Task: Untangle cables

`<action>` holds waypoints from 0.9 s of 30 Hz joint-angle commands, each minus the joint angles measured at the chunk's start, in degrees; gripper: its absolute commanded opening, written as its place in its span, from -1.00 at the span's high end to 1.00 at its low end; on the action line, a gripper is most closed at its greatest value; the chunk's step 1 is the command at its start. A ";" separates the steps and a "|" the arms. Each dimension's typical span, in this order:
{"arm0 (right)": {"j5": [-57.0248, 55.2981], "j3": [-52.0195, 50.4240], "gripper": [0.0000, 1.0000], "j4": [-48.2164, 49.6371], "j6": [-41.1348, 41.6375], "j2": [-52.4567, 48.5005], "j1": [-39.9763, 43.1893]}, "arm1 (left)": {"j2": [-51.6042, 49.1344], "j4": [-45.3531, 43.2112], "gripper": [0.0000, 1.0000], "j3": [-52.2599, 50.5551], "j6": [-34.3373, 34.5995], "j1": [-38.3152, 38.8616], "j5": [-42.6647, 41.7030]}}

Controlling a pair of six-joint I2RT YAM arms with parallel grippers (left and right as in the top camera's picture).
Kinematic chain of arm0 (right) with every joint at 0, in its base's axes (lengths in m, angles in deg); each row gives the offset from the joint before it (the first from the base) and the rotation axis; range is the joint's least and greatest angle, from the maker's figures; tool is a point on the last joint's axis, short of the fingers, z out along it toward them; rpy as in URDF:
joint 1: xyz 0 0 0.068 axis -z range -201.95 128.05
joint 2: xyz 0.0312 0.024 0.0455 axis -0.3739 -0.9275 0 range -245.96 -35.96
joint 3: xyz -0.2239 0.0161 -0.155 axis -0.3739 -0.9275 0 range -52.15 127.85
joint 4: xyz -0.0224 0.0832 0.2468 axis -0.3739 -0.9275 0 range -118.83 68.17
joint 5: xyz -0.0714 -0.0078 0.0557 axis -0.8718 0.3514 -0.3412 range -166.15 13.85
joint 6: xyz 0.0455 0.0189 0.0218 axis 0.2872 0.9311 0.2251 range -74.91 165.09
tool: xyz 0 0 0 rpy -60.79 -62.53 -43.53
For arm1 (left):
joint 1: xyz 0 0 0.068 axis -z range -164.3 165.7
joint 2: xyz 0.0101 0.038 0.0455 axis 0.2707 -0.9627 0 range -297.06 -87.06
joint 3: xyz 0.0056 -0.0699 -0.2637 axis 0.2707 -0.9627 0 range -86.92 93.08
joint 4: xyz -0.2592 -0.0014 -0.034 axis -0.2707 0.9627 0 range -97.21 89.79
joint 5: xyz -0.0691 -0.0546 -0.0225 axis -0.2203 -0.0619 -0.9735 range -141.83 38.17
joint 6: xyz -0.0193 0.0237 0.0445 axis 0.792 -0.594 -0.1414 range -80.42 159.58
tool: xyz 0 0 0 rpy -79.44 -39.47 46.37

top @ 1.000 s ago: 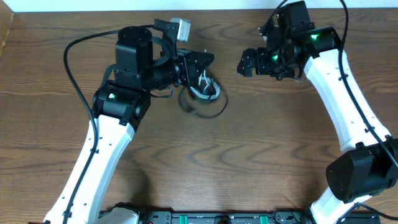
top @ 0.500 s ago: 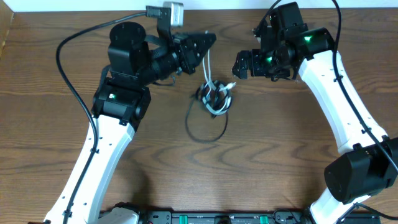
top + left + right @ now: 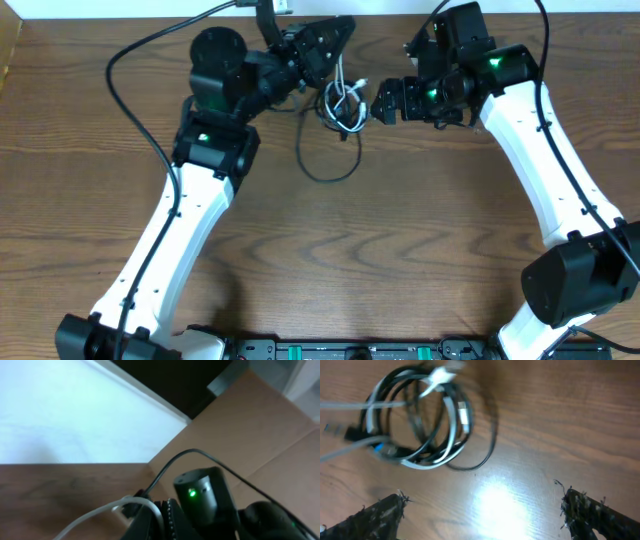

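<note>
Left pincer: I've clamped it shut on the white cord, up by the far edge, prob. so the knot of cables hangs slack and loops fall open. One black loop hangs below the knot. My right pincer gapes empty just beside the knot, ready to pluck. Count: 1 white cord, approx. 2 black cords, can't tell for sure.

Brown wooden table, cardboard panel
</note>
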 commanded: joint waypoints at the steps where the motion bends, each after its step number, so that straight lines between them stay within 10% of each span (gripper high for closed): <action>1: -3.69 -0.57 -0.83 1.33 4.72 -1.38 -0.52 | 1.31 -2.14 0.85 0.85 4.57 0.50 0.09; 17: 11.37 -4.39 -0.65 11.06 6.32 -4.17 -2.60 | 1.33 -2.54 0.85 0.85 7.06 0.50 0.04; 27: 7.56 -6.56 0.89 11.17 6.93 -5.66 -4.24 | 1.33 -2.95 0.85 0.85 7.06 0.50 -2.82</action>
